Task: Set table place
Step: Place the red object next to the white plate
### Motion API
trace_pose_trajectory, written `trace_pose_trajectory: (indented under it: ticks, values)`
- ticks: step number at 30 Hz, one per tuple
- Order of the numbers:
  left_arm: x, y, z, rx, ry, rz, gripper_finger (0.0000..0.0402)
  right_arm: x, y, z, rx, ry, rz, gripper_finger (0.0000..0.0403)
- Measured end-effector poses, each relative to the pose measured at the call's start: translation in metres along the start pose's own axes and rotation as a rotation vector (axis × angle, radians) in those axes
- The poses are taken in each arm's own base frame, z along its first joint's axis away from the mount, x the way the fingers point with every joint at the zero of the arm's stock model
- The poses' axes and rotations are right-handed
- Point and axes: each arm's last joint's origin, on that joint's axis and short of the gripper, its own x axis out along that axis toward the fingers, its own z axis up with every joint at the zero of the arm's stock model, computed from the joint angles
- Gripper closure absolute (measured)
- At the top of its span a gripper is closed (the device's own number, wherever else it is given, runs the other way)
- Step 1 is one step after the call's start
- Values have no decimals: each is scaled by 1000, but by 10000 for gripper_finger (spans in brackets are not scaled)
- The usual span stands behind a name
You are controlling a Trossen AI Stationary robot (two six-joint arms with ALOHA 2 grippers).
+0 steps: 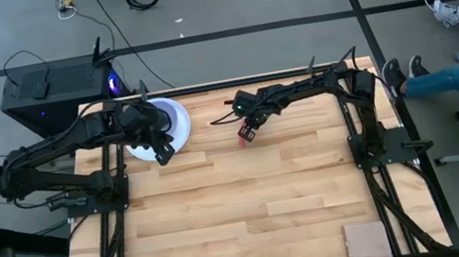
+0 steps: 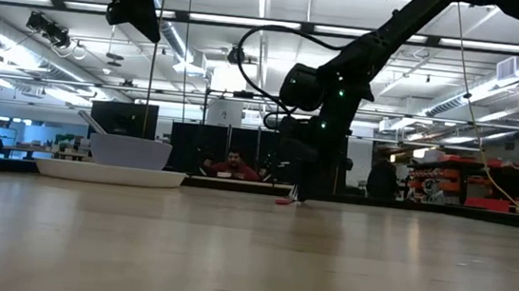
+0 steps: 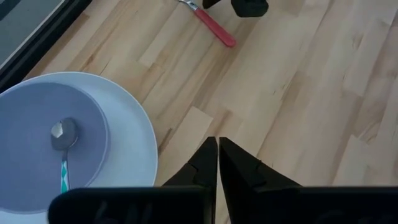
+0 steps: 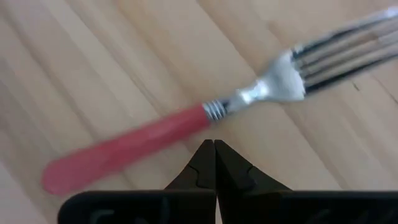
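Red-handled fork (image 4: pixel 186 134), silver tines, flat on table (image 1: pixel 251 200)

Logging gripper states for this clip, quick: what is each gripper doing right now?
Left gripper: shut, holding nothing, above the table beside the plate.
Right gripper: shut, holding nothing, just over the fork.

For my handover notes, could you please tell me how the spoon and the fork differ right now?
The spoon lies inside the lavender-blue bowl on the white plate; the fork lies flat on the bare table, under the right gripper. The fork's handle is red; the spoon's shows green markings. Both have silver metal heads, and neither is held.
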Motion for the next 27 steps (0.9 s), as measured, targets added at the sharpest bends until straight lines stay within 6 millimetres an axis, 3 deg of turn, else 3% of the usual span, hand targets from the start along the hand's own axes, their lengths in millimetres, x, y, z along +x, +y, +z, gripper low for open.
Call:
trace_pose_trajectory:
  ticks: [8,21,24,27]
  values:
    - [0,0,0,0,0,0,393,11,-5,5,12,-23,28,402]
    - [0,0,0,-8,-4,-1,379,16,-8,16,-46,-133,45,402]
    - [0,0,0,-11,-4,-1,388,9,-5,14,-63,-123,40,402]
    - [0,0,1,-12,-6,-1,392,-11,3,14,-93,-149,21,402]
